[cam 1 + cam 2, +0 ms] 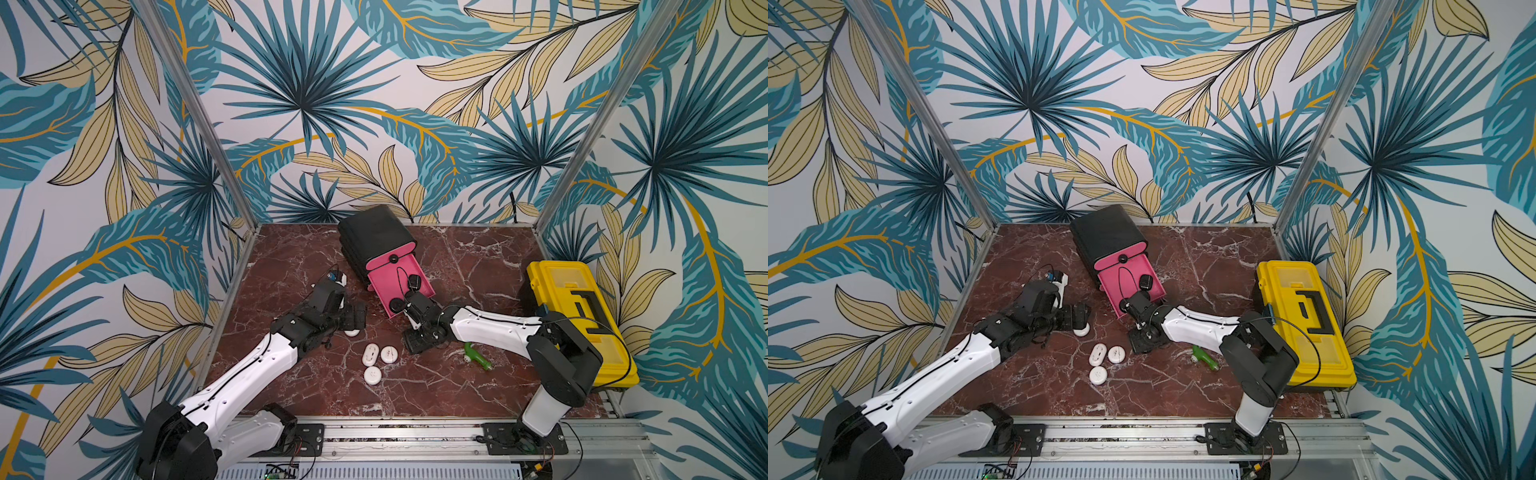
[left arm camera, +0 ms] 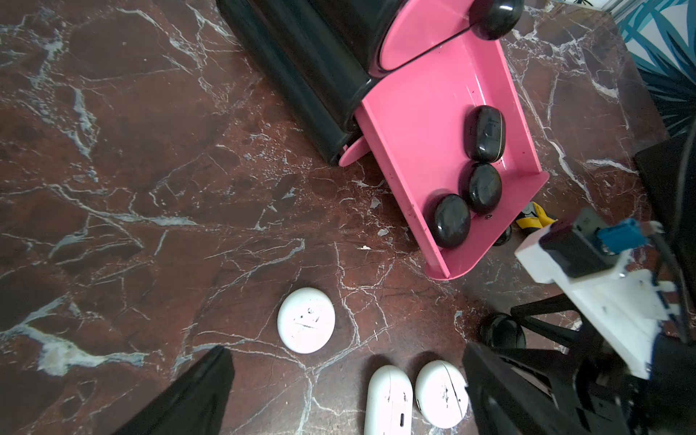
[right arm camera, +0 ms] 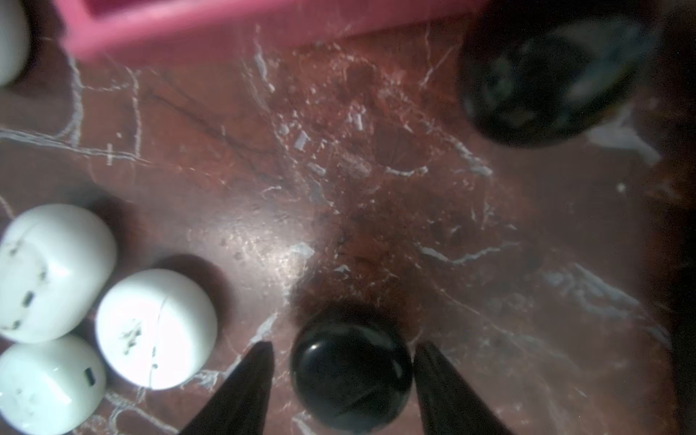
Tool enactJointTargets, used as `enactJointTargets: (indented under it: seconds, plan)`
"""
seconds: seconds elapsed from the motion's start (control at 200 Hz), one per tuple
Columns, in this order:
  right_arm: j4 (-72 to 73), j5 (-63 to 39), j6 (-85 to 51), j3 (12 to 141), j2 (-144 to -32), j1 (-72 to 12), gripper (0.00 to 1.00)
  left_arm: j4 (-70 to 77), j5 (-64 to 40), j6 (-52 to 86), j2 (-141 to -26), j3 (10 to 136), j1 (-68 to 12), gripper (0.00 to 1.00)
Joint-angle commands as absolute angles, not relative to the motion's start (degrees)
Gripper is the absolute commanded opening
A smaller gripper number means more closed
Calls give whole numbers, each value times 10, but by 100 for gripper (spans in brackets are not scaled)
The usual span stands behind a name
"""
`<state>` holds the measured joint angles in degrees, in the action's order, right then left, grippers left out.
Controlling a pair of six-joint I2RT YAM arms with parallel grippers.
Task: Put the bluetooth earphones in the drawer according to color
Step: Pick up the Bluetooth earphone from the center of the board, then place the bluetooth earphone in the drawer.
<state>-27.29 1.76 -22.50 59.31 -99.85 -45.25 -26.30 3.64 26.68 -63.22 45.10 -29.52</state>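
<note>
While three glossy black pebble-shaped earphone cases [image 2: 484, 186] lie in the pulled-out pink plastic middle drawer [image 2: 425, 124] of the rounded black cabinet [image 1: 374, 232], the right gripper [image 3: 343, 350] straddles a fourth black case [image 3: 350, 380] on the veined red-brown marble-look tabletop [image 3: 339, 188], just beside the drawer's front. Its dark tapered fingers [image 3: 244, 388] stand open on either side, a sliver of table showing at one. The black sort looks nearly finished: next the jaws must pinch this slick, domed shell squarely, lift it over the drawer's low wall and let go. The left gripper [image 2: 346, 354] hangs spread wide over four smooth white cases [image 1: 372, 375] on the table, seemingly next in turn. No lilac case is in view.
</note>
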Motion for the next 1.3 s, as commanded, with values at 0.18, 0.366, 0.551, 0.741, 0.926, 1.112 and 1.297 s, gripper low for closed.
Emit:
enactJointTargets:
  seconds: [0.18,0.366,0.551,0.741,0.926,1.112,1.297]
  plan:
    - [-283,56,-249,591,-1030,-470,58,-271,38,272,-618,437,-290,100]
    - [-297,66,-253,598,-1026,-480,47,-271,37,271,-618,438,-290,100]
    - [-301,66,-263,602,-1001,-481,42,-272,37,272,-614,438,-290,100]
    - [-302,59,-270,618,-983,-480,42,-273,39,272,-612,437,-290,100]
    - [-304,53,-273,639,-956,-475,42,-276,43,270,-606,436,-291,100]
    - [-305,47,-270,680,-947,-445,42,-272,44,270,-606,437,-289,100]
    - [-298,70,-257,748,-982,-423,42,-273,46,269,-607,437,-289,100]
